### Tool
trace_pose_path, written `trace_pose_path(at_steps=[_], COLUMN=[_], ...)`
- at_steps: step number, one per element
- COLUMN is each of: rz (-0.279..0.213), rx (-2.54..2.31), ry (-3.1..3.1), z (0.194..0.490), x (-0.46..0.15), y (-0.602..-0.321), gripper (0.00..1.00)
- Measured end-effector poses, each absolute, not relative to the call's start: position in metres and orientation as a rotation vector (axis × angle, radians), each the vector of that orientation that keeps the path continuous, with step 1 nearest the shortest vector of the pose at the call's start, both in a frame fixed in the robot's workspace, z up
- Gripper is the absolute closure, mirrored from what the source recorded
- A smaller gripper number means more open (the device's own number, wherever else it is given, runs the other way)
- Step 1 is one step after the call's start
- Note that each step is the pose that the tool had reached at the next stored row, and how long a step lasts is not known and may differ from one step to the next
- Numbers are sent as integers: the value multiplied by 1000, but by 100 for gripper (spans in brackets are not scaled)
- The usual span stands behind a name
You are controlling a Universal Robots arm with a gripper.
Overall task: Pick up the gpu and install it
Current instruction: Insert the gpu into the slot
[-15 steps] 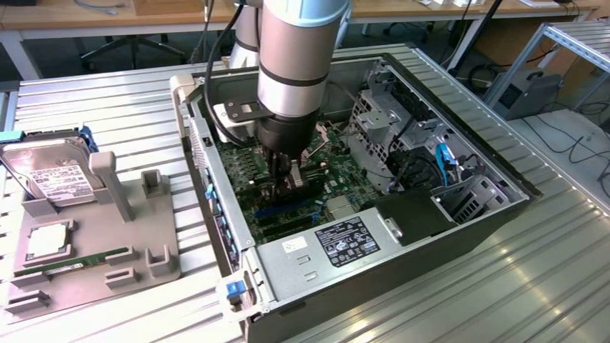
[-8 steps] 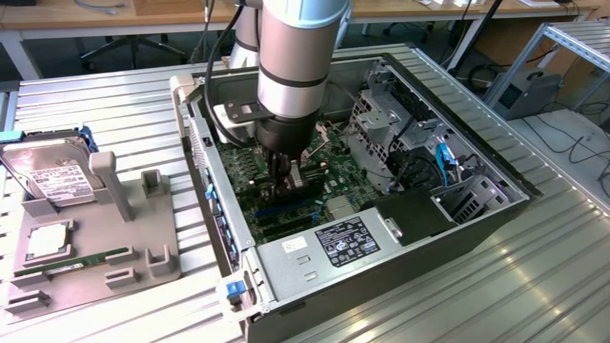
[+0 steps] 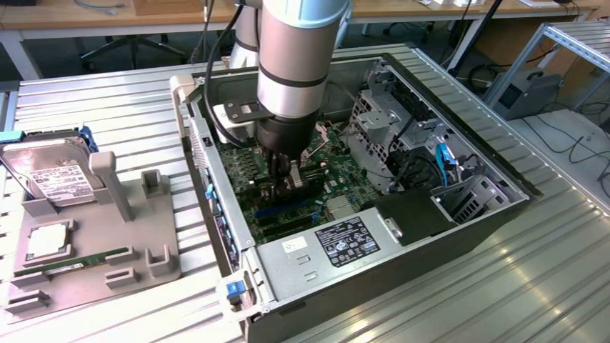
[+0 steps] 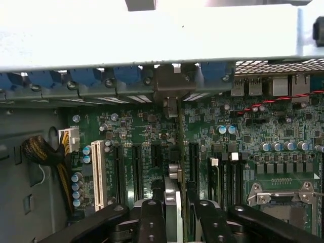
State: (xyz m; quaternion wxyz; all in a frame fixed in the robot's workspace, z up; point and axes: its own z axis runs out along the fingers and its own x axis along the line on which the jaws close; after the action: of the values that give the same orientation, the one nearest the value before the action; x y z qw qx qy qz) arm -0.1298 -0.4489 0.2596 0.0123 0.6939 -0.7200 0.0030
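Note:
My gripper (image 3: 286, 187) reaches down into the open computer case (image 3: 458, 214), low over the green motherboard (image 3: 329, 168). It is shut on the gpu (image 3: 303, 177), a thin card held on edge. In the wrist view the gpu (image 4: 172, 197) stands edge-on between my two black fingers (image 4: 152, 217), and its thin edge runs away from my gripper (image 4: 177, 212) along a black expansion slot (image 4: 192, 162). The card's metal end bracket (image 4: 169, 86) lies at the case's rear wall, among the blue slot clips (image 4: 126, 75). Whether the card sits fully in the slot cannot be told.
A power supply (image 3: 329, 246) and a drive cage (image 3: 381, 121) crowd the case around the board. Outside, at the exterior view's left, a grey fixture (image 3: 143, 236) holds a hard drive (image 3: 53, 175), a memory stick (image 3: 81, 259) and a processor (image 3: 48, 239). A cable bundle (image 4: 43, 152) lies beside the white slot (image 4: 97, 174).

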Motion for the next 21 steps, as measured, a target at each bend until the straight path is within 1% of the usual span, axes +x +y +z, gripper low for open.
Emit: trace_pose_path(at_steps=[5, 10, 21], rz=[9, -7, -7], rx=[2163, 2170, 2170], ry=[-2245, -2251, -2251], z=[260, 259, 259], x=[-130, -130, -131], y=[-449, -449, -451], gripper=[73, 73, 73])
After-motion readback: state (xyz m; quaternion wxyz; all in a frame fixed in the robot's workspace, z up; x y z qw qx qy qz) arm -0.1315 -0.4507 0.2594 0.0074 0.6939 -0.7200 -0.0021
